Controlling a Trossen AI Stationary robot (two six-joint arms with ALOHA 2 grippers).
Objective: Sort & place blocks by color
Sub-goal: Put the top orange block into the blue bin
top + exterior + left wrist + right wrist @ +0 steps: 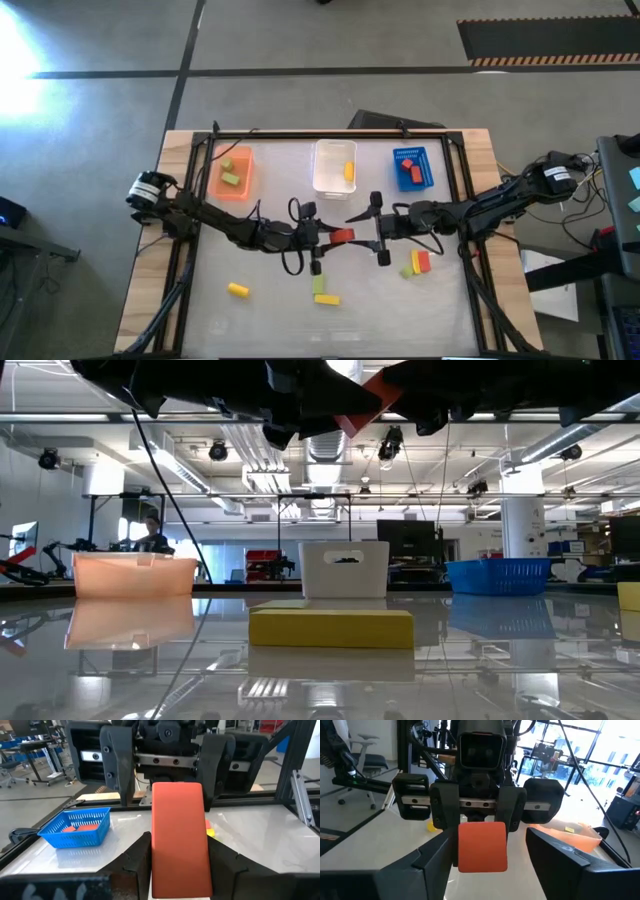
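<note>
Two grippers are meeting over mid-table in the high view: the left gripper [318, 237] is pinching a red block [343, 236], and the right gripper [378, 229] is facing it with fingers spread wide. Behind them are sitting an orange bin [235, 174] with green blocks, a clear bin [334, 166] with a yellow one, and a blue bin [411, 167] with red ones. Loose blocks are lying near the front: a yellow one [237, 289], a green one [318, 284] touching another yellow [326, 299], and a small cluster [417, 263] under the right arm.

In the low view, the red block [358, 410] is hanging high above the table.

In the left wrist view, the left gripper's fingers [134, 862] are pressing the red block [180, 840] between them.

In the right wrist view, the red block [481, 846] is sitting between the right gripper's [485, 860] parted fingers, clear of only the right one.
</note>
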